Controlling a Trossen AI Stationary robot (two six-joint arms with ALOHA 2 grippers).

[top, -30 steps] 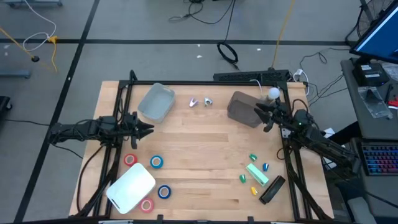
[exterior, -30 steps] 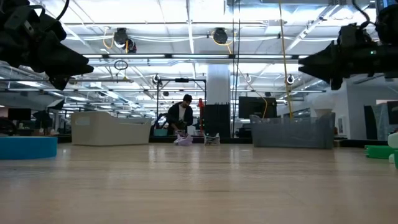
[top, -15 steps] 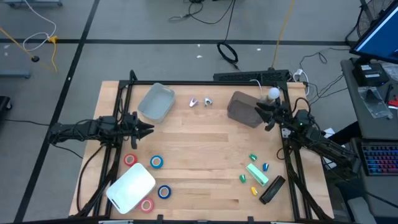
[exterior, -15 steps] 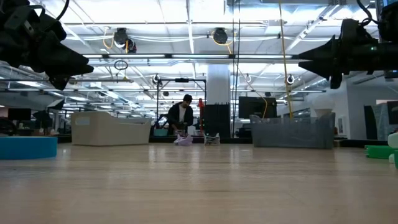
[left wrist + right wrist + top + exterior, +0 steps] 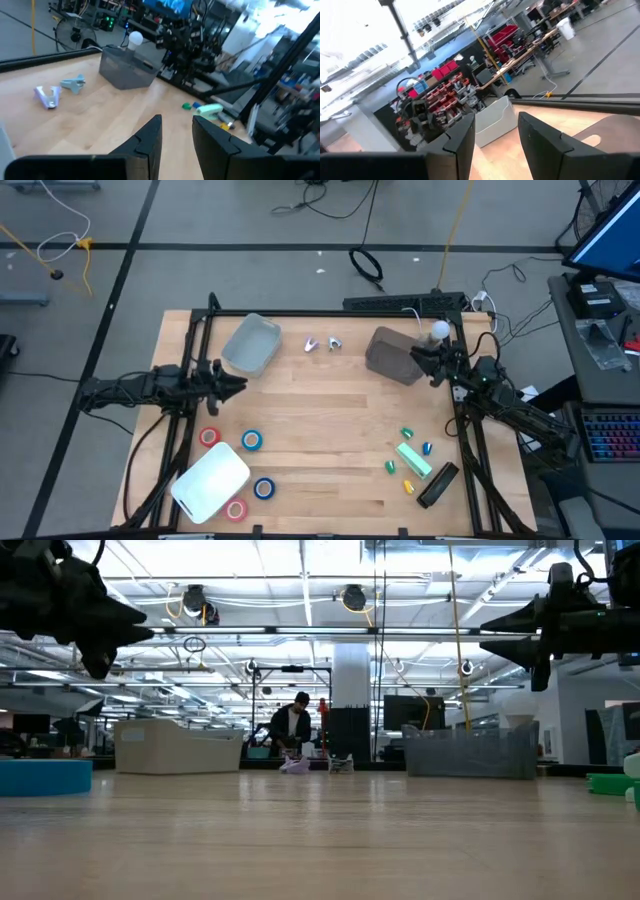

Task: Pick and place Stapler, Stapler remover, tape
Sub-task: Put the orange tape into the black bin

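Observation:
The tape is several small rolls near the table's front left: red [image 5: 208,437], blue [image 5: 252,441], blue [image 5: 264,489], red [image 5: 236,509]. A green stapler [image 5: 413,460] and a black one [image 5: 437,485] lie flat at the front right. Two small stapler removers [image 5: 312,345] [image 5: 334,343] lie at the far middle, also in the left wrist view [image 5: 47,95]. My left gripper [image 5: 240,384] [image 5: 176,135] hangs open above the left side, pointing level toward the right. My right gripper [image 5: 415,352] [image 5: 495,130] is open in the air beside the dark grey bin.
A white bin [image 5: 210,480] sits among the tape rolls. A pale blue-grey bin [image 5: 250,345] stands far left and a dark grey bin [image 5: 393,355] far right. Small green, blue and yellow bits [image 5: 407,433] lie around the green stapler. A person shows far off in the room [image 5: 290,725].
Both grippers have rolled about their own long axis while staying in place, the right one more than the left. Nothing on the table has moved.

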